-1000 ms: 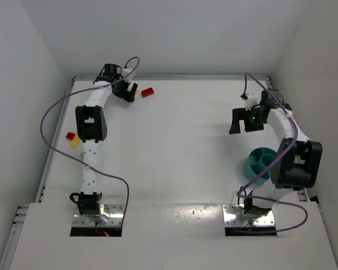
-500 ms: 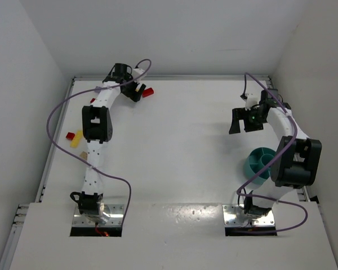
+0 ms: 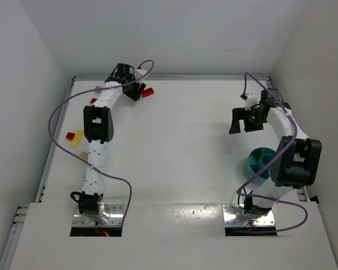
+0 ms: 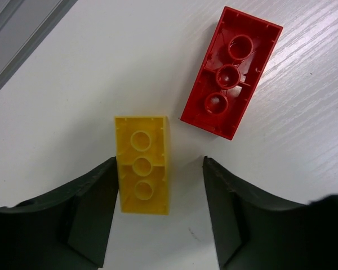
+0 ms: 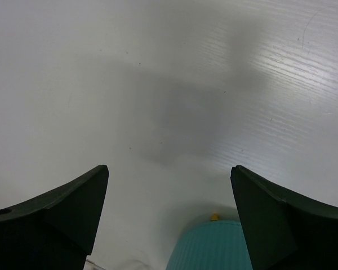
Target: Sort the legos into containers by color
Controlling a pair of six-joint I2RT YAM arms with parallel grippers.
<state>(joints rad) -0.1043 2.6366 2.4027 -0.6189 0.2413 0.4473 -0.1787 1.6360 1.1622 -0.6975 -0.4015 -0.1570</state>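
Note:
In the left wrist view a yellow lego (image 4: 142, 165) lies upside down on the table between the jaws of my left gripper (image 4: 159, 169). The left finger (image 4: 96, 197) touches its side, while a gap separates it from the right finger (image 4: 231, 202), so the gripper is open around it. A red lego (image 4: 231, 72) lies upside down just beyond. From the top view, the left gripper (image 3: 135, 90) sits at the far left beside the red lego (image 3: 148, 91). My right gripper (image 3: 245, 121) hangs open and empty, beyond the teal container (image 3: 258, 163).
Near the table's left edge lie a red lego (image 3: 70, 135), a yellow lego (image 3: 77, 139) and a small beige one (image 3: 83, 154). The right wrist view shows the teal container's ribbed wall (image 5: 214, 250) with a small yellow bit (image 5: 214, 216) at its rim.
My left gripper has moved right toward the red lego, and its jaws have narrowed around the yellow lego. The right arm has stayed in place.

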